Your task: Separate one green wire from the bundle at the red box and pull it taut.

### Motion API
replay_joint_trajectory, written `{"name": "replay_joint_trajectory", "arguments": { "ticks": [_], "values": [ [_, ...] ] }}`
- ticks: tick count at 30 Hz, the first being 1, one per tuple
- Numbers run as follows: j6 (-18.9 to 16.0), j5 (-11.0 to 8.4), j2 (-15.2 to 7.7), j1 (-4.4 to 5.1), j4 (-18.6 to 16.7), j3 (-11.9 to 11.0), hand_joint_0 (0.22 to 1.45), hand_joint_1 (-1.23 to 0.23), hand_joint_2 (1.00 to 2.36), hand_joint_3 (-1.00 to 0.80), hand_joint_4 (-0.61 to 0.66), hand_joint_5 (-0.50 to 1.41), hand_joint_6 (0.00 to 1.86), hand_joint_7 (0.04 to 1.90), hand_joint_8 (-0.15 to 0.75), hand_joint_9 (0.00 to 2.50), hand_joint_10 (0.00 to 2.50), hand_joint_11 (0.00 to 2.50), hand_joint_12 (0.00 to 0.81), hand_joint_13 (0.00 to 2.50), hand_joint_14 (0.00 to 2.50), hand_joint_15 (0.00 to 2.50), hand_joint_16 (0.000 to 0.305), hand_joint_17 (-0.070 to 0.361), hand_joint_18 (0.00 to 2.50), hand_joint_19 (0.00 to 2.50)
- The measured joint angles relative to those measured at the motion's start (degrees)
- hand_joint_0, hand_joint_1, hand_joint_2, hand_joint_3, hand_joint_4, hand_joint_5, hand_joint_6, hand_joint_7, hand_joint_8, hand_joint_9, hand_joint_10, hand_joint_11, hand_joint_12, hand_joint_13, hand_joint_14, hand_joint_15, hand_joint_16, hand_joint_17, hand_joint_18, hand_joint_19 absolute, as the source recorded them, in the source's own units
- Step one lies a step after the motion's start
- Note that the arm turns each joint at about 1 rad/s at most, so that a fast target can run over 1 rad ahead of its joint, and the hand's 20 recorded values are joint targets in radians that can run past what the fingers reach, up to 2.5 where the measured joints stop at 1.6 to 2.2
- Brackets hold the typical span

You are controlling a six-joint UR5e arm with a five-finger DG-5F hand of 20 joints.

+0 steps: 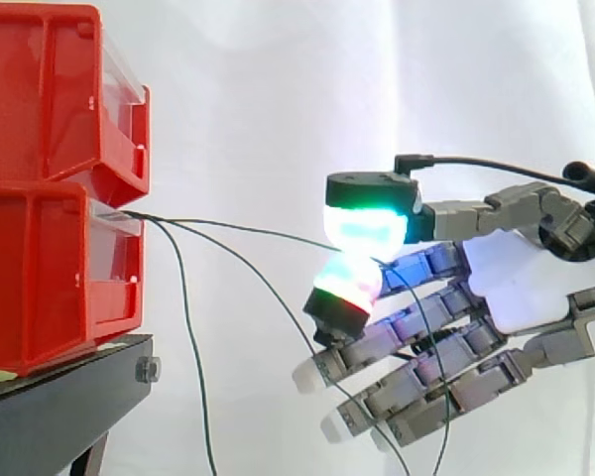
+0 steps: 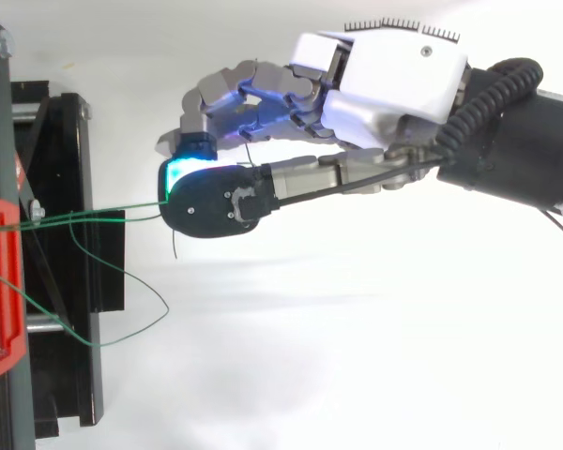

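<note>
Side view, left edge: two red bins [image 1: 50, 188] are stacked one on the other on the black stand [image 1: 64, 392], and the lower bin ends just short of the stand's right edge. The wire bundle leaves the bins at their right face, at the seam between the upper and the lower bin.

From that seam the wires separate:
- The pinched green wire [image 1: 258, 231] runs rightward, clear of the stand, in a nearly straight line that slopes slightly downward to the hand.
- The loose wires [image 1: 191, 337] droop from the same seam. One falls steeply past the stand's right edge. Another curves down and to the right and passes in front of the fingertips.

The hand [image 1: 516, 288] enters from the right edge and hangs well apart from the bins, in front of the white curtain [image 1: 278, 89]. It is grasping the pinched green wire: the thumb pad [image 1: 365, 230], glowing green and white, presses from above onto one finger pad [image 1: 349, 286], glowing red and green, with the wire caught between them. The other fingers lie below, extended toward the bins, and hold nothing. A long tail of wire hangs down from the pinch, in front of the fingers.

Top view: the red bins [image 2: 2, 281] sit at the stand's [image 2: 75, 187] left edge. The loose wires [image 2: 164, 305] loop out past the stand's right edge. The hand [image 2: 394, 80] is to the right of the stand, its thumb on the wire.
</note>
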State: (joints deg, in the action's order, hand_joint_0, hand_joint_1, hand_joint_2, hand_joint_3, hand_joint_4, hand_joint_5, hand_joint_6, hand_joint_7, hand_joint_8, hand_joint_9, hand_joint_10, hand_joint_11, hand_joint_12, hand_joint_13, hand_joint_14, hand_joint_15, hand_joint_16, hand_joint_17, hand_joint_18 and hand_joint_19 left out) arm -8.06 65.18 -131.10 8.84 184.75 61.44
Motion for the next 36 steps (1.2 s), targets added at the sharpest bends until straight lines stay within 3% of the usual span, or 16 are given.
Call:
{"name": "replay_joint_trajectory", "arguments": {
  "ticks": [4,8,14,19,36],
  "values": [
    [-0.1,0.0,0.0,0.08,-0.8,1.9,0.65,-0.87,1.01,-0.15,-0.31,-0.15,0.86,1.3,0.135,0.47,0.0,0.0,0.301,0.24,0.0,0.02,0.047,0.105,0.0,0.04],
    [-0.2,0.02,0.0,0.22,-4.0,4.6,0.65,-0.87,1.01,-0.15,-0.31,-0.15,0.86,1.3,0.137,0.48,0.0,0.0,0.304,0.25,0.0,0.03,0.047,0.105,0.0,0.05],
    [0.0,0.03,0.0,0.43,-12.5,8.2,0.65,-0.87,1.01,-0.14,-0.3,-0.16,0.86,1.3,0.144,0.5,0.0,0.0,0.309,0.26,0.0,0.04,0.047,0.106,0.02,0.07],
    [0.0,-0.03,0.0,0.59,-18.2,9.0,0.65,-0.87,1.01,-0.14,-0.28,-0.16,0.86,1.3,0.154,0.51,0.0,0.01,0.313,0.27,0.0,0.05,0.047,0.106,0.03,0.07],
    [0.2,-0.14,0.0,0.66,-19.5,9.1,0.65,-0.86,1.01,-0.12,-0.28,-0.15,0.86,1.3,0.16,0.53,0.0,0.05,0.32,0.28,0.0,0.06,0.048,0.107,0.06,0.1]
  ]
}}
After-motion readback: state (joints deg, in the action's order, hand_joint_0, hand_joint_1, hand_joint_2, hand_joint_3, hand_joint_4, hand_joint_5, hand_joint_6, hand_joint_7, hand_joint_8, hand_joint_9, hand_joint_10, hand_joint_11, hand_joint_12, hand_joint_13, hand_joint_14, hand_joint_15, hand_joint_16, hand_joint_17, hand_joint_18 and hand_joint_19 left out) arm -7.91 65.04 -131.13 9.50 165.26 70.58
